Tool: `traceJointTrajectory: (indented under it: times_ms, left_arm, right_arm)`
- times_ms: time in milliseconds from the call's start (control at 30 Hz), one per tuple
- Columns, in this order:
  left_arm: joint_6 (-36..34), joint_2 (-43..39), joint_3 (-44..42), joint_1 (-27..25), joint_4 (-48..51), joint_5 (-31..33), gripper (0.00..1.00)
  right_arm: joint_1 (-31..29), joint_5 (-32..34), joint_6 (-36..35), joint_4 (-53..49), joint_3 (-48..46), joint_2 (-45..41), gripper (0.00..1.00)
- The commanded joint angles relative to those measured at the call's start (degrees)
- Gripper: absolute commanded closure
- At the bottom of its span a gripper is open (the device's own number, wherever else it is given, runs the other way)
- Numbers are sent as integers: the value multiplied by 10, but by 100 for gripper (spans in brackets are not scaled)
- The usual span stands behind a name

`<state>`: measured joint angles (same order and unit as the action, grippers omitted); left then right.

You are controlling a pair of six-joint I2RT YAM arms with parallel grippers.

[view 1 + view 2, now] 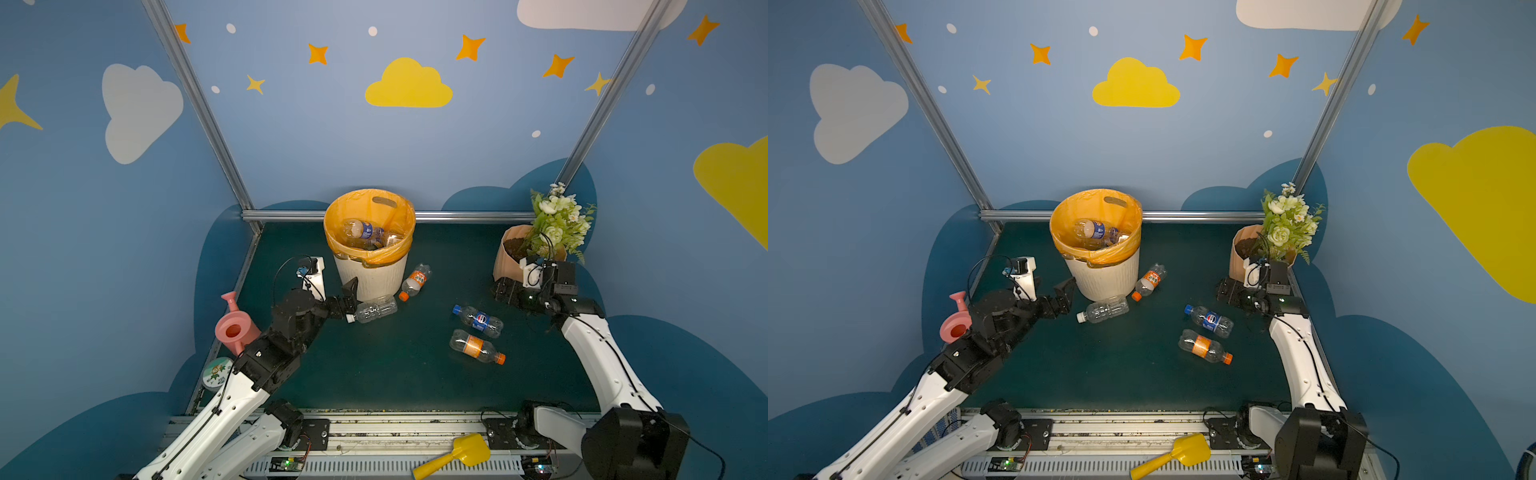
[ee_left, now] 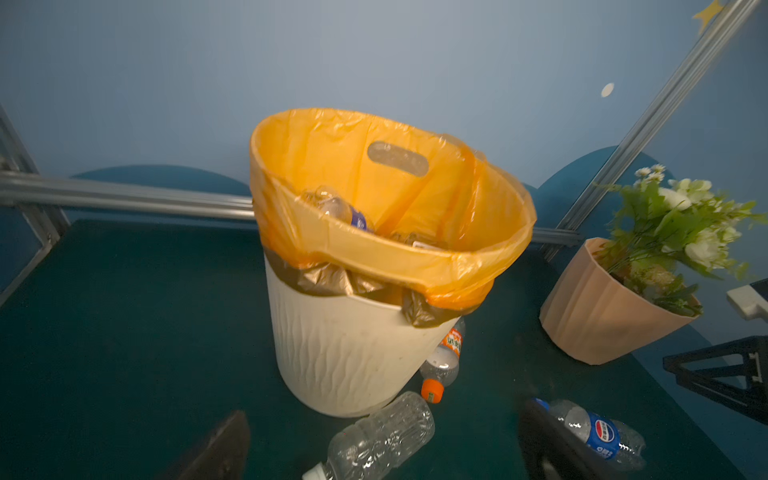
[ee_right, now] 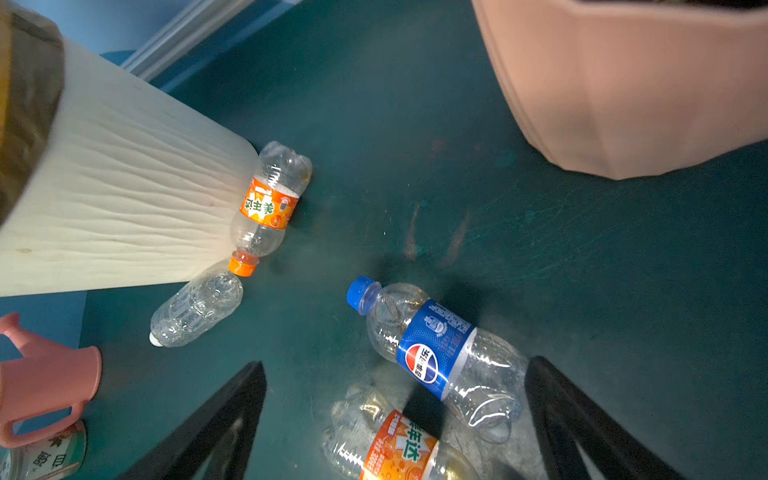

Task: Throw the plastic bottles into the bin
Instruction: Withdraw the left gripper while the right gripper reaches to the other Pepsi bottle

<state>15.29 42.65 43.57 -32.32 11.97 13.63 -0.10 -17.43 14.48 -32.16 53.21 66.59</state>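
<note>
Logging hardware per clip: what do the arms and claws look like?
White rounded links, black joints and thin black cables on the left arm and right arm. Black left claw and right claw, with triangular open-frame fingers. White camera mounts at the wrists.

Beside the bin, the left end effector, jaws spread wide, hangs near the white-capped clear bottle lying on the tabletop.

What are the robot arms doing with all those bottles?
They are clearing plastic bottles into the cream ribbed bin with an orange bag. Some bottles already lie inside; four lie on the green table. The left gripper is open beside the clear white-capped bottle, the right gripper open near the blue-labelled bottle. Neither holds anything.
</note>
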Motion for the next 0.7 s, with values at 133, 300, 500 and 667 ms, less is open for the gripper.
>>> traceJointTrajectory:
  times_ms: [133,300,500,667]
  left_arm:
    - [69,-16,-49,-2,21,41,0]
    - [71,-26,-61,1,30,52,0]
    - [80,-40,-66,8,48,69,0]
    - [83,-61,-74,16,54,75,0]
  right_arm:
    - [-60,92,-134,-84,23,66,8]
    - [-102,138,-204,-116,46,110,15]
    - [-128,160,-233,-142,71,182,22]
    - [-144,183,-245,-136,90,234,35]
